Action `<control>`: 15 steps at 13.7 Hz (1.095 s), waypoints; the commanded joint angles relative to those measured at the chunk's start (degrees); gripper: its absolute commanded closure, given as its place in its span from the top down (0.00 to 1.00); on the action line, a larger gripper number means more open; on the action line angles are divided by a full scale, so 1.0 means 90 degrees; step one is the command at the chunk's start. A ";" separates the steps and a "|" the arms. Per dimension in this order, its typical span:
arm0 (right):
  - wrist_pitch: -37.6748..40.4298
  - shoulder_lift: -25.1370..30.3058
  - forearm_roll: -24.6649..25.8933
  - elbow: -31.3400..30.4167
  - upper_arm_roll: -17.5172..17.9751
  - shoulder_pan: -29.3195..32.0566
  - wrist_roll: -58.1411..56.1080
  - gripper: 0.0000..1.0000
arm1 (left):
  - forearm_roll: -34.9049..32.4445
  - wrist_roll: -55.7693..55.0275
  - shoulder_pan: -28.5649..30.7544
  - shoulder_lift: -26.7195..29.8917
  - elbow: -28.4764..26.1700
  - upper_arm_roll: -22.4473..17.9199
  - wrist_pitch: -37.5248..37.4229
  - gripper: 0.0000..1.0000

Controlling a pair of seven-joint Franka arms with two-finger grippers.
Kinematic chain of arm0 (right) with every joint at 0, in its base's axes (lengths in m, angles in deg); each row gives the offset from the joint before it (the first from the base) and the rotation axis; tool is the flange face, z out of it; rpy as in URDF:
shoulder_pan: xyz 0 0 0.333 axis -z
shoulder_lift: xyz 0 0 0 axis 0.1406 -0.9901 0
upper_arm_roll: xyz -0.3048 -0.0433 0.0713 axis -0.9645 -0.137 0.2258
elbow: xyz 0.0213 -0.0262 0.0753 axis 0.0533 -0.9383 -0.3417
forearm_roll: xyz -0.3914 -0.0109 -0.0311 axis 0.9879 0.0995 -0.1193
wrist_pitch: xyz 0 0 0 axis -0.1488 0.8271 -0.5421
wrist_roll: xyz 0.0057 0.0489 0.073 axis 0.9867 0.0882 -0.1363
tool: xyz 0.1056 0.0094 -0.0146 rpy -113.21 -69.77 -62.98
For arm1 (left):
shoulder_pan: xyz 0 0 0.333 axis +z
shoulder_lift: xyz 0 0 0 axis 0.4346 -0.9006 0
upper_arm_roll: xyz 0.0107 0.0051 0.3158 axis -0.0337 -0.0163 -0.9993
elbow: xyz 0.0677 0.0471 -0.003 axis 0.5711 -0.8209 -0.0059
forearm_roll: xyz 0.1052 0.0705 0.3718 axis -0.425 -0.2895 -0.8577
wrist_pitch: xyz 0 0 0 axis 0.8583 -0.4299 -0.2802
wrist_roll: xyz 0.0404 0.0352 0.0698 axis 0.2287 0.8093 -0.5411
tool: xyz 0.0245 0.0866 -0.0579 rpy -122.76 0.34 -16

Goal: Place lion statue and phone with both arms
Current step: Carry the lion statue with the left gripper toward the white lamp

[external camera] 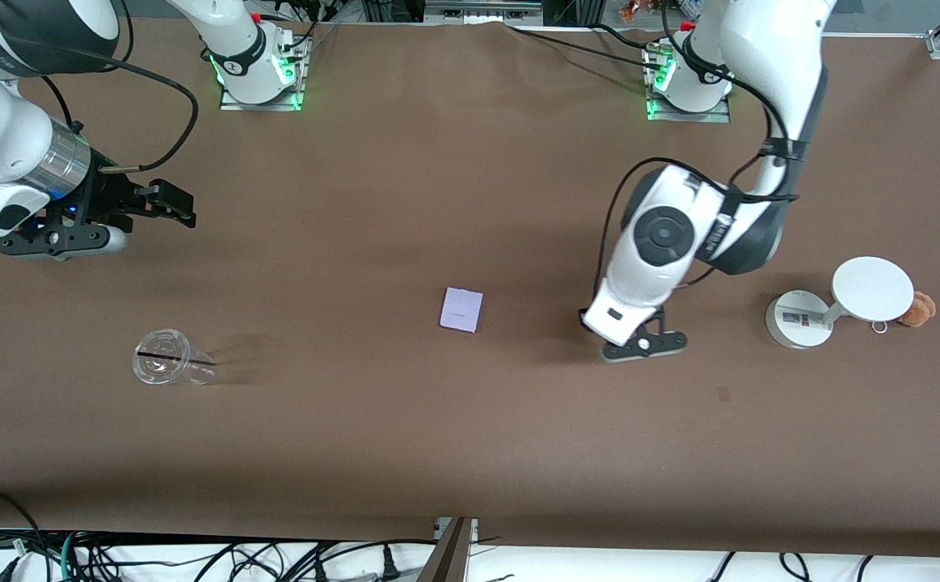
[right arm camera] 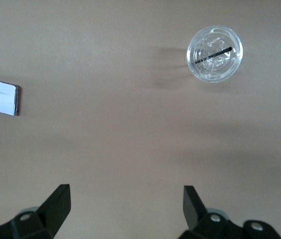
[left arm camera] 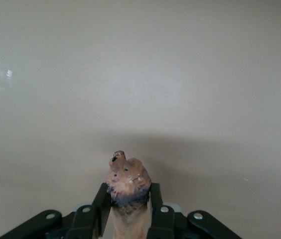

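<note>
Two arms work over a brown bench [external camera: 405,436]. The left gripper [left arm camera: 126,211] is clamped on the lion statue [left arm camera: 127,185], whose darker head end sticks out past the fingers [left arm camera: 100,204], with one finger pressed on each side of its body. In the front view that gripper [external camera: 639,343] is held well above bare bench between the phone and the white stand, and the statue itself is hidden under the arm there.

The phone [external camera: 461,309] lies flat on the bench near its middle, a pale lavender rectangle with a faint short line on its face, touching nothing. It also shows at the edge of the right wrist view [right arm camera: 4,97].

The right gripper [right arm camera: 128,204] hangs with its fingers [right arm camera: 58,201] spread wide apart and nothing between them. In the front view it [external camera: 166,202] is up over the bench toward the right arm's end of the table.

A clear plastic cup [external camera: 166,368] with a dark straw across its mouth stands toward the right arm's end, nearer to the front camera than the phone, and shows from above in the right wrist view [right arm camera: 214,54].

Toward the left arm's end stands a white stand [external camera: 837,303] with a round base and a round disc on top. Just beside the disc lies a small orange-brown plush [external camera: 918,309] with a metal ring.
</note>
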 commanded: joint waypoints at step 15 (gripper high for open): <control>-0.0039 0.0148 0.0046 -0.0113 0.0091 0.0074 0.0049 1.00 | -0.0476 0.1660 0.1904 0.1035 -0.2527 0.0075 0.1495 0.00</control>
